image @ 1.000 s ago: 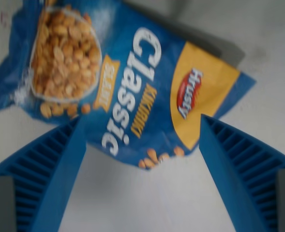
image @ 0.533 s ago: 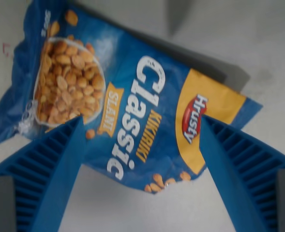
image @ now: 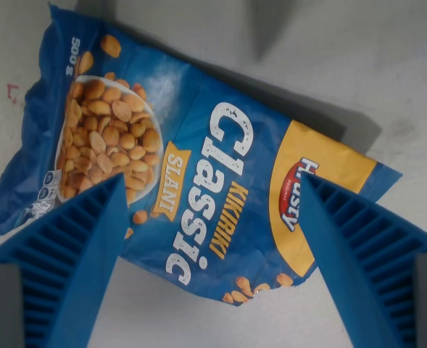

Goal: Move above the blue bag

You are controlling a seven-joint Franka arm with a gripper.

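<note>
Blue bag [image: 191,174] now seen lower, more centred in wrist view: camera carried over it. Gripper [image: 209,239] spread wide, nothing held. Positioning judged nearly complete.

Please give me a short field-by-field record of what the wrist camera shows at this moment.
object: blue bag of peanuts, printed "Classic", lying flat and slanted across the view
surface: pale table
gripper: gripper open, its blue ribbed fingers spread at the lower left and lower right of the view
relation: each fingertip overlaps the bag in the picture; no grasp
bag position: mostly in the upper and middle part of the view, its lower edge between the fingers
</note>
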